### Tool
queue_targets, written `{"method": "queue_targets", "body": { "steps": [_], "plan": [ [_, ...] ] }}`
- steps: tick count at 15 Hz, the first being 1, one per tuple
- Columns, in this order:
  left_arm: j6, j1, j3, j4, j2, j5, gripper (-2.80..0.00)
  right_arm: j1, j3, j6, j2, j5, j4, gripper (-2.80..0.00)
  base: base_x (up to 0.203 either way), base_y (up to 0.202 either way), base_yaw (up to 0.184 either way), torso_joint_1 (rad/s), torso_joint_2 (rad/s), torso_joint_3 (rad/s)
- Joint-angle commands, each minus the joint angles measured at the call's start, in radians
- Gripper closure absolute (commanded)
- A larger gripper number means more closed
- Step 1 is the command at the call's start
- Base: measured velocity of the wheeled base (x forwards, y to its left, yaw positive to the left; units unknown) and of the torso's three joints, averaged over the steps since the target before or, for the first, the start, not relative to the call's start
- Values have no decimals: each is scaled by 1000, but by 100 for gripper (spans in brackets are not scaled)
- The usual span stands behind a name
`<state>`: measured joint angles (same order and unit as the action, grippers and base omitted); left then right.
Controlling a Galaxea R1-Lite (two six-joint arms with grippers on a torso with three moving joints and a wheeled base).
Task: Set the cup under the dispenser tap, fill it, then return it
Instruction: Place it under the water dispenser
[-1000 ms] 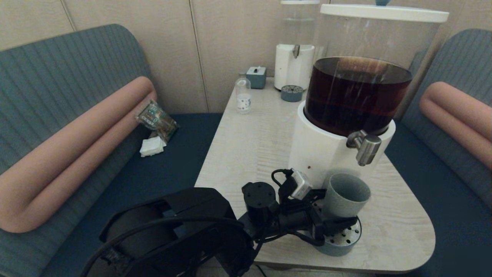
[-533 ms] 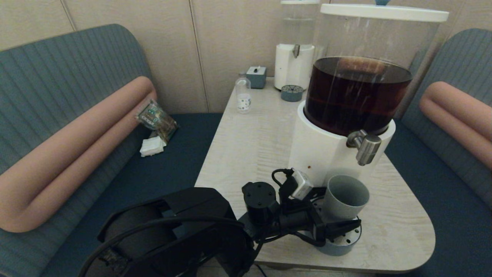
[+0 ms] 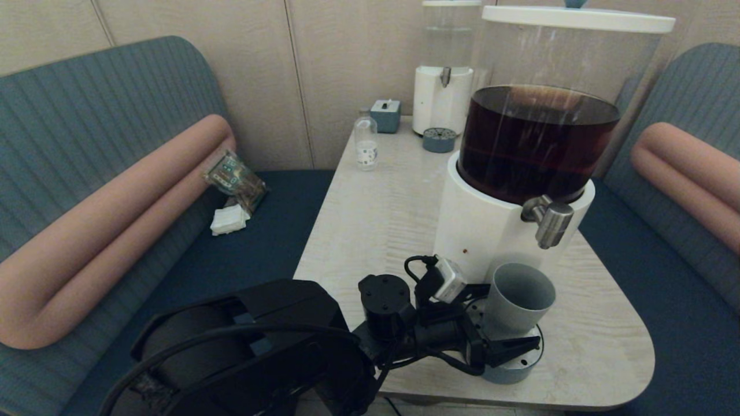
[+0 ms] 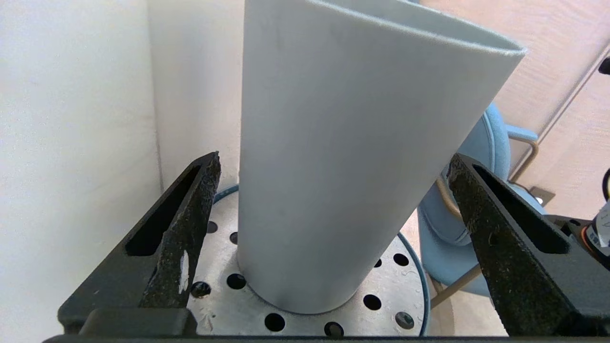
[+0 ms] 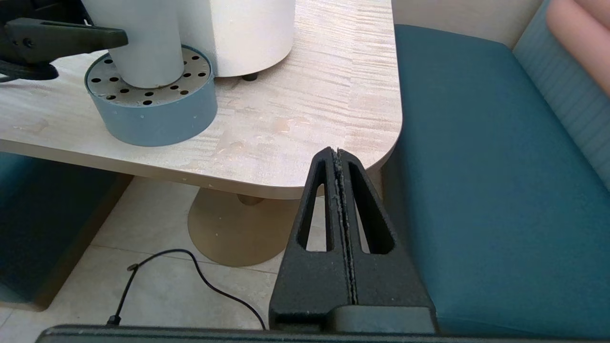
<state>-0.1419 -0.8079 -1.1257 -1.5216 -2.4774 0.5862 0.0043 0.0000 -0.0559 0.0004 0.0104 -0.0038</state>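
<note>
The grey-blue cup (image 3: 517, 300) stands upright on the perforated round drip tray (image 3: 523, 364), just below and in front of the brushed-steel dispenser tap (image 3: 552, 222). The tap belongs to the large white-based dispenser (image 3: 537, 144) holding dark brown liquid. My left gripper (image 3: 511, 315) is open, one finger on each side of the cup (image 4: 343, 166), and there are gaps between the fingers (image 4: 190, 224) and the cup wall. The cup's inside looks empty. My right gripper (image 5: 337, 151) is shut on nothing, parked low off the table's near right corner.
At the table's far end stand a smaller clear-liquid dispenser (image 3: 445, 75), its small drip tray (image 3: 439, 140), a small labelled bottle (image 3: 365, 144) and a grey-blue box (image 3: 385, 115). Padded benches flank the table; a packet (image 3: 234, 179) lies on the left one. A cable (image 5: 190, 267) crosses the floor.
My left gripper has opened off the cup and drawn back a little toward me. The cup now stands free on the drip tray.
</note>
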Motion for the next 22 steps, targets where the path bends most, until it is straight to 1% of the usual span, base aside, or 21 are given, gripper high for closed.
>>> {"method": "queue_targets", "body": {
  "steps": [1, 5, 10, 16, 22],
  "plan": [
    [-1, 3, 10, -8, 10, 3, -280, 0, 2, -1, 0, 0, -1, 0, 0, 0, 0, 0, 0, 0],
    [3, 11, 36, -8, 23, 4, -280, 0, 0, -1, 0, 0, -1, 0, 0, 0, 0, 0, 0, 0],
    [8, 18, 101, -8, 64, 6, -280, 0, 2, -1, 0, 0, -1, 0, 0, 0, 0, 0, 0, 0],
    [13, 26, 208, -8, 140, 10, -280, 0, 2, -1, 0, 0, -1, 0, 0, 0, 0, 0, 0, 0],
    [31, 56, 363, -8, 225, 10, -280, 0, 1, -1, 0, 0, -1, 0, 0, 0, 0, 0, 0, 0]
  ]
}}
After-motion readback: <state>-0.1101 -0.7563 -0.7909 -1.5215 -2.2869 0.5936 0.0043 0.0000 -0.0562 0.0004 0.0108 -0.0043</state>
